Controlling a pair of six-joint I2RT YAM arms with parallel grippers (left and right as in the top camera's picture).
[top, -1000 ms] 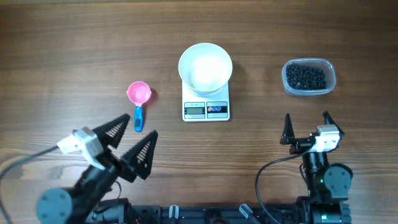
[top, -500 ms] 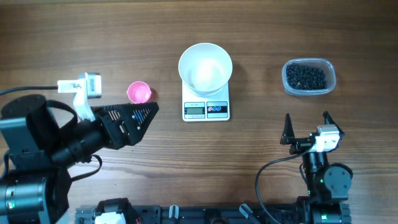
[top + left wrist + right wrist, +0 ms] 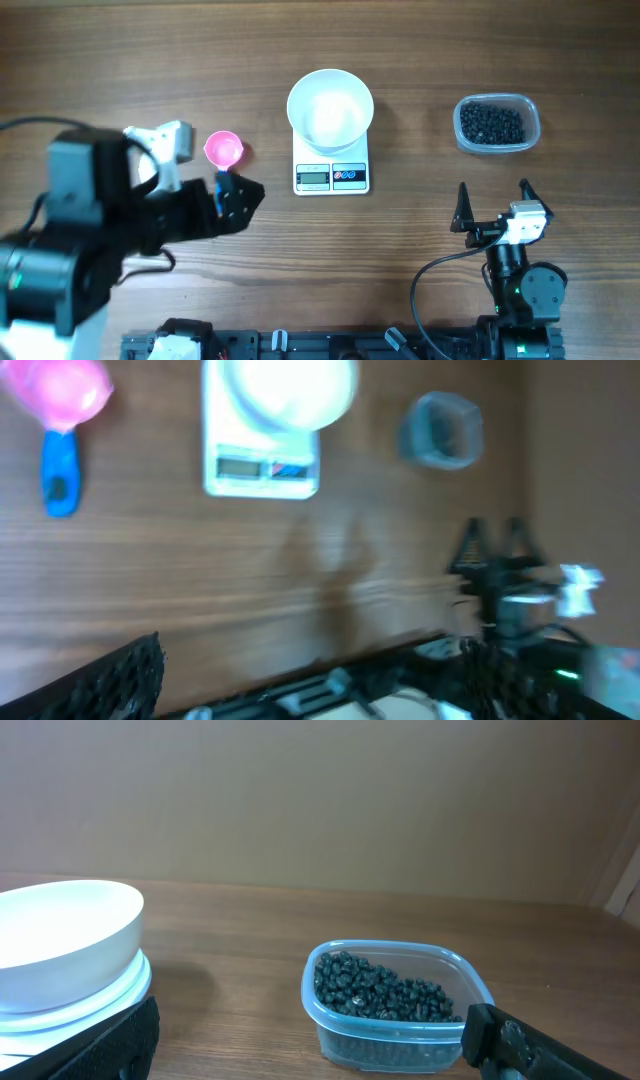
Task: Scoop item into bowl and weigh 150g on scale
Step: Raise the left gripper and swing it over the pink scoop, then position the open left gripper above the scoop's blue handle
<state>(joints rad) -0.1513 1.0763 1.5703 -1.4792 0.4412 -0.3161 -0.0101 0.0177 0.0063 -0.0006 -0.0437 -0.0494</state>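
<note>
A brown wooden bench. Tiny black beads fill a clear tub toward the right edge, well apart from the right end effector, which hangs empty by the near edge, jaws apart. A glossy white bowl sits on a white scale mid-bench. The left end effector, jaws apart and empty, overlaps a pink scoop's handle.

Glossy white bowl, clear plastic tub, matt wooden table.
</note>
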